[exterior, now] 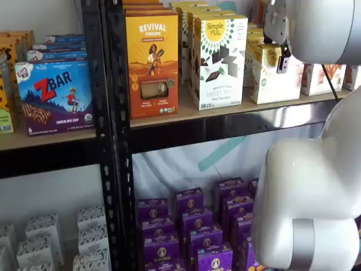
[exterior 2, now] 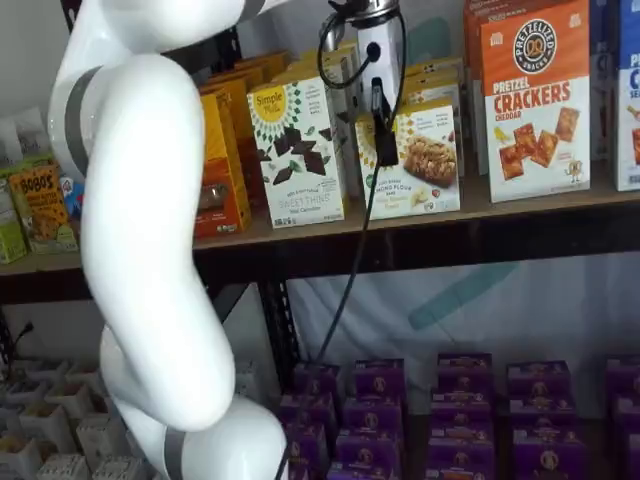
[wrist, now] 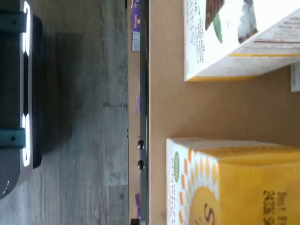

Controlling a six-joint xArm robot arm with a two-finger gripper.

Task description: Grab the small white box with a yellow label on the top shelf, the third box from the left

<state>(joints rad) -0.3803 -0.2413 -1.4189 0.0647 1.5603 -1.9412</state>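
Note:
The small white box stands on the top shelf, right of the taller Simple Mills box. It also shows in a shelf view. In the wrist view its yellow top with a sunburst label and a green mark lies close by on the tan board, and the taller box lies beside it. My gripper hangs from above, its black finger just in front of the small box's left part. It also shows in a shelf view. No gap between the fingers shows.
An orange Revival box stands left of the tall box, and a pretzel crackers box stands to the right. Purple boxes fill the lower level. My white arm and a black cable hang in front of the rack.

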